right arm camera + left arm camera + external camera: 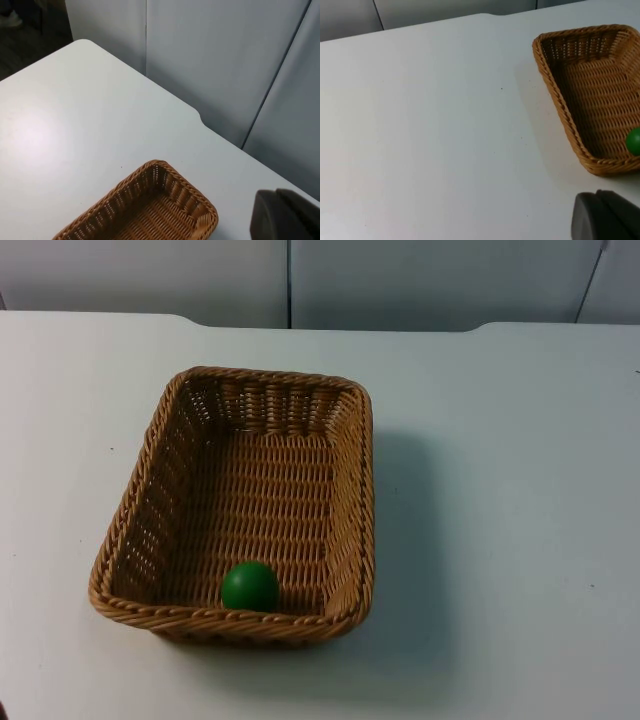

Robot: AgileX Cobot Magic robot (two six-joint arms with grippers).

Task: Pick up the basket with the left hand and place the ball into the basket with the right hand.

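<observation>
Top view first: nearest the table's (520,490) front edge sits the green ball (250,586), already inside the wicker basket (355,500), resting against its near short wall, a little right of that wall's middle. The basket stands flat on the table, left of centre, its long axis running from the front edge back toward the grey partition wall (420,280), the far end skewed slightly right.

From the left wrist view, the left gripper (605,217) hangs over bare table beside the basket's (560,107) left long side, so I'd judge that rim its natural hold; its fingers are shut.

From the right wrist view, the right gripper (285,215) waits high, looking toward the basket's (165,172) far corner; fingers likewise shut.
</observation>
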